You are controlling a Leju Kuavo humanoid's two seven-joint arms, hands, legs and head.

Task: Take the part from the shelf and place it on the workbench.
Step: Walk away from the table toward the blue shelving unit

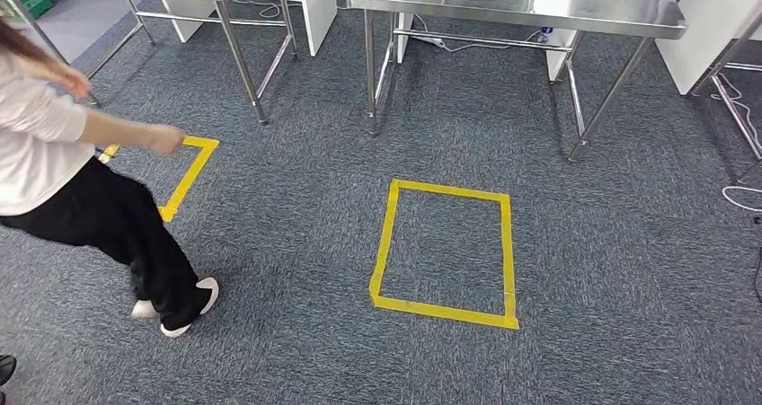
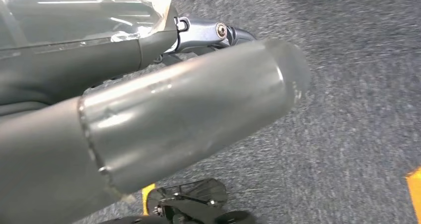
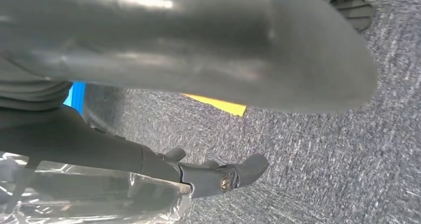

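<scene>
Both arms hang toward the floor, left hand [image 2: 198, 110] and right hand [image 3: 208, 60] holding nothing.

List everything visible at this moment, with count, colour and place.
steel tables: two, silver, far side of the carpet
tape squares: two, yellow, on the carpet; one centre, one partly behind the person
carpet: one, grey-blue, the whole floor
white panels: several, beside the tables
cables: white, on the floor at right
person: one, white top, black trousers, at left
left hand: grey, hanging over the carpet, holding nothing
right hand: grey and dark, hanging over the carpet, holding nothing
</scene>
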